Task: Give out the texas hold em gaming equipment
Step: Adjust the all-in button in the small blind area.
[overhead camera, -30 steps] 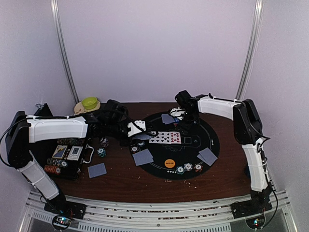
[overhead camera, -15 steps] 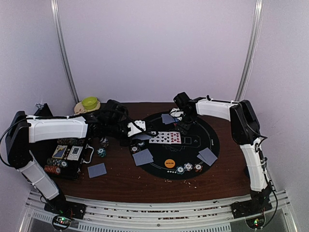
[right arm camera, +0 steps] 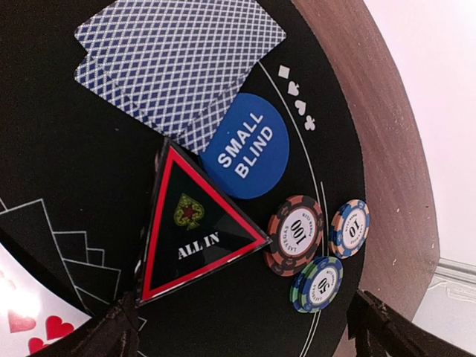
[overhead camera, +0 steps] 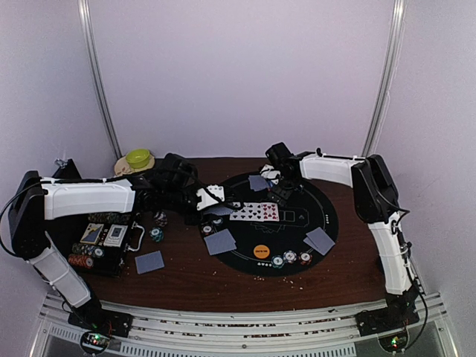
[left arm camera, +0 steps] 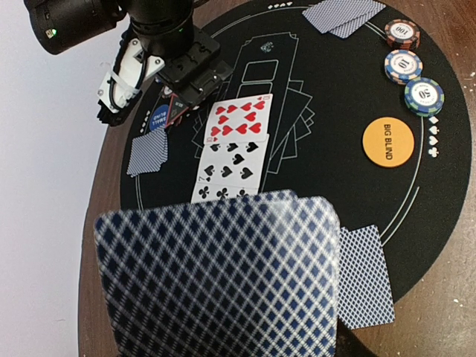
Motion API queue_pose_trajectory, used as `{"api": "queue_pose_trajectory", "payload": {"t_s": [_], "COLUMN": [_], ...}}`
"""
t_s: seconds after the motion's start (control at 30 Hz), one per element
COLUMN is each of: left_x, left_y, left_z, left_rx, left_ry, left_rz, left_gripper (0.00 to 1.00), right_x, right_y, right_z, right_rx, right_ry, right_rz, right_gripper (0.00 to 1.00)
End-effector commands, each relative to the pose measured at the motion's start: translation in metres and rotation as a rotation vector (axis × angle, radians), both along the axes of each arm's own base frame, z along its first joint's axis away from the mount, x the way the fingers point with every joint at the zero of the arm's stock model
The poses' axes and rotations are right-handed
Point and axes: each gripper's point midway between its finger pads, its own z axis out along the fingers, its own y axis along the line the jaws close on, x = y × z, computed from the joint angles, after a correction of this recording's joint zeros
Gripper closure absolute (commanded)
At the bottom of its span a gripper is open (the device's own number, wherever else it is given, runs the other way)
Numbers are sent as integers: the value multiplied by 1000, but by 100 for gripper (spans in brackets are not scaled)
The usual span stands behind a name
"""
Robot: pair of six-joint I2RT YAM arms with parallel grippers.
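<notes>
My left gripper (overhead camera: 214,198) hovers over the left edge of the round black mat (overhead camera: 327,212), shut on a stack of blue-backed playing cards (left arm camera: 223,275) that hides its fingers in the left wrist view. My right gripper (overhead camera: 282,190) is open and empty (right arm camera: 245,335) just above the mat's far side. Below it lie a black-and-red ALL IN triangle (right arm camera: 195,230), a blue SMALL BLIND disc (right arm camera: 245,146), three striped chips (right arm camera: 297,234) and a face-down card pair (right arm camera: 175,56). Face-up cards (overhead camera: 254,212) lie mid-mat. An orange BIG BLIND disc (overhead camera: 261,251) and three chips (overhead camera: 290,258) sit at the near edge.
More face-down card pairs lie at the mat's near left (overhead camera: 220,241), its right (overhead camera: 320,239) and on the brown table (overhead camera: 149,261). A black chip case (overhead camera: 104,242) stands at the left with loose chips (overhead camera: 156,227) beside it. A green bowl (overhead camera: 137,158) sits at the back left.
My right gripper has shifted a little to the left and toward the near edge of the mat. The left arm and its cards have not moved.
</notes>
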Motion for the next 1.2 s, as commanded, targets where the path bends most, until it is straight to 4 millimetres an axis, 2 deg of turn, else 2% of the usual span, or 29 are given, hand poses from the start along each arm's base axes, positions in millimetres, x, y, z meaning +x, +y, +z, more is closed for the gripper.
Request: {"api": "queue_pose_trajectory", "payload": {"t_s": [0.0,0.4,0.73,0.9,1.0,1.17], "left_x": [4,4,4,4,4,4], "left_y": [-5,-6,-6,-6,-6,-6], "left_z": [8,8,9,9,9,9], "left_rx": [-33,-34,-37,-37,-36,-34], "left_ry": [-25,-24,-24,-24,-23,-25], "left_rz": [-3,-5,-5,-4,-5,-5], "left_gripper": [44,44,44,44,44,45], "right_x": [13,24,33,30,24,18], "right_y": [-1,1,4,13,17,2], "right_z": [0,-6,-3,0,22,98], "right_rx": [-8,-15,-13,19,51,113], "right_ry": [-57,-91,-132,-115,-106,-186], "right_rz": [-42,-60,-82,-66,-51,-52], "right_gripper": [0,0,0,0,0,0]}}
